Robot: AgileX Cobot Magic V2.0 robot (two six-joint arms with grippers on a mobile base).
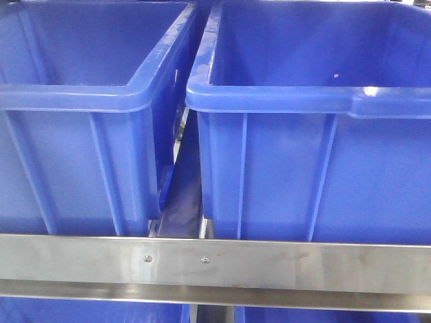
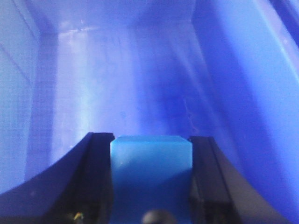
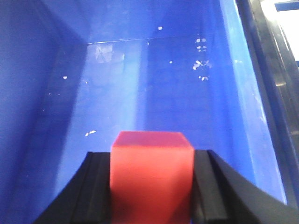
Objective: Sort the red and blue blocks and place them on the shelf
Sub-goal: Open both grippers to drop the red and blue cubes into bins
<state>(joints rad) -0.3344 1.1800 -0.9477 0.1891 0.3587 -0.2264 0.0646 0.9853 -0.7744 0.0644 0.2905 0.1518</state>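
Blue bin interiors [image 2: 140, 84] beneath both fingers, left [image 2: 152, 182] clamped on blue block [image 2: 151, 168], right [image 3: 152, 186] on red block [image 3: 151, 172].

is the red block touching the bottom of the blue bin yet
Cannot tell. The right wrist view shows the red block clamped in the right tool over the blue bin, but the block's underside is hidden.

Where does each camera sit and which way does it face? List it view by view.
Front view: faces the shelf rail and two blue bins; no robot parts.
Left wrist: looks into a bin past the left gripper clamping the blue block.
Right wrist: looks into a bin past the right gripper clamping the red block.
Shared: blue bins.
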